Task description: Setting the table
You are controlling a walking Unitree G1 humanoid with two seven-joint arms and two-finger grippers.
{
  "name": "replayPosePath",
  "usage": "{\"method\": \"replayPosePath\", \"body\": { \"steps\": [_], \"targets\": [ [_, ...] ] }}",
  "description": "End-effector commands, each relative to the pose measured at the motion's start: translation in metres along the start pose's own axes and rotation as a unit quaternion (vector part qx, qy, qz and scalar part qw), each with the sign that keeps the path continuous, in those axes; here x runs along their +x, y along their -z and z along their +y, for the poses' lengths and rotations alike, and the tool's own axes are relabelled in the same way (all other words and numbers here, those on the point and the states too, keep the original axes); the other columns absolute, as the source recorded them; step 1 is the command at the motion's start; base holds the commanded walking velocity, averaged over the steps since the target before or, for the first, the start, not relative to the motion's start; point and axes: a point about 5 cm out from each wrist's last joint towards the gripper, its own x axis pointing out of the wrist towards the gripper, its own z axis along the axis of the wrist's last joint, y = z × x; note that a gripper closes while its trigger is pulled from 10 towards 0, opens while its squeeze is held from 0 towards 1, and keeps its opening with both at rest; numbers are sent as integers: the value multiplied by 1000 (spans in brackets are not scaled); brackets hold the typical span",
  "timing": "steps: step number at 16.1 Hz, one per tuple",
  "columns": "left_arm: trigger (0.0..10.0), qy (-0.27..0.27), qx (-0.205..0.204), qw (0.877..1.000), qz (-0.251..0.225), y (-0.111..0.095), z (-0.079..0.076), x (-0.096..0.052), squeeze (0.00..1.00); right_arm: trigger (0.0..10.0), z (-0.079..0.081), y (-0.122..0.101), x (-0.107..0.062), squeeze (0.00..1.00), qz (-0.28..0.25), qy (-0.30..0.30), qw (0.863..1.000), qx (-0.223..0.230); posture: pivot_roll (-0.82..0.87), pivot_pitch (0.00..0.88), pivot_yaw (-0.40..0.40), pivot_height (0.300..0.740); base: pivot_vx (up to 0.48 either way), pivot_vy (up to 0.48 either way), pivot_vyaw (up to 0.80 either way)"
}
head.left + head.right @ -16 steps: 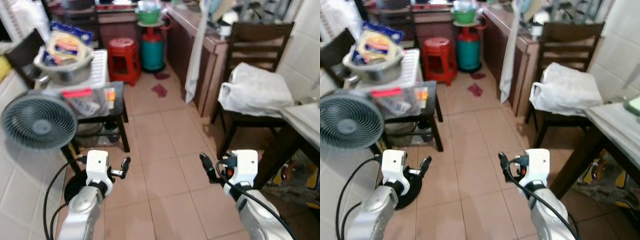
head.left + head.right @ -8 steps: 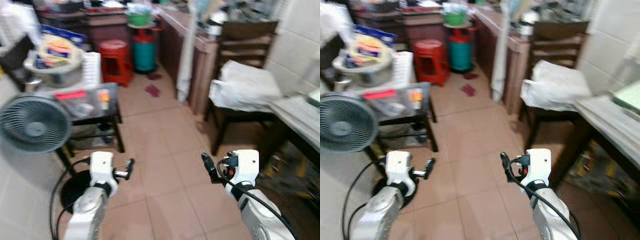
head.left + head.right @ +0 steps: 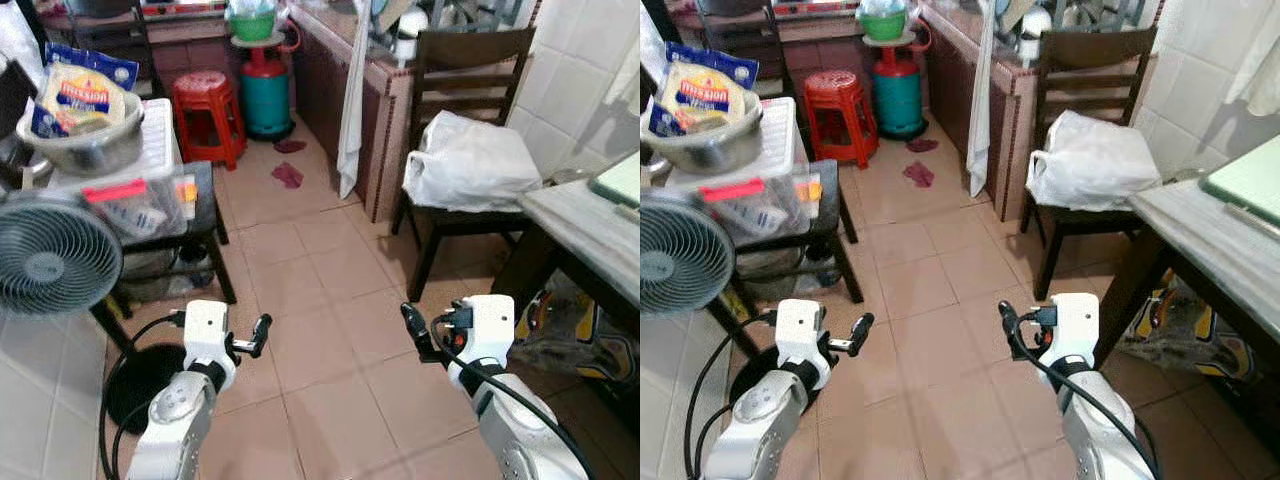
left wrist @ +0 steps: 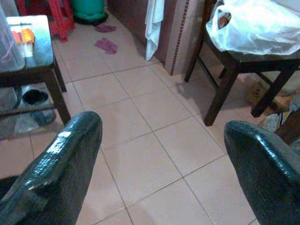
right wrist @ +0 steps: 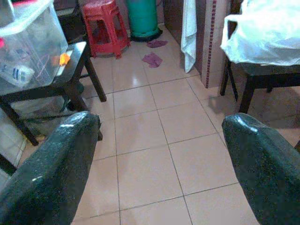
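Kitchen aisle with both grippers held empty over the tiled floor.

The left gripper (image 3: 258, 334) sits at the lower left of the frame and the right gripper (image 3: 412, 330) at lower centre-right, each above bare floor tiles (image 3: 320, 290); in both wrist views the 2 black fingers (image 4: 61, 168) stand wide apart with nothing between them. The table (image 3: 1230, 250), pale-topped with a green board (image 3: 1250, 180) on it, runs along the right edge of the frame, well apart from both grippers. Beside it, at upper right, a dark wooden chair (image 3: 470, 75) carries a white plastic bag (image 3: 470, 165). At the left edge a fan (image 3: 50, 260) stands before a low black table (image 3: 200, 215) bearing a clear storage box (image 3: 130, 195) and a metal bowl (image 3: 85, 140). A red stool (image 3: 205, 110) and a green gas cylinder (image 3: 262, 95) are at the top centre.
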Motion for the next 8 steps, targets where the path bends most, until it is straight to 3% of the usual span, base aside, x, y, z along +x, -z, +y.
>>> {"method": "replayPosePath", "body": {
  "steps": [1,8],
  "targets": [
    [10000,9,4,1000,-3,-3,-2,2,0,10000,-2,-1,1,0,0,4,1000,2,-57,0,25,740,345,0,-769],
    [10000,19,4,1000,6,2,-6,2,0,10000,-4,0,-2,0,2,4,1000,0,-65,0,24,740,371,0,-769]
  ]
}}
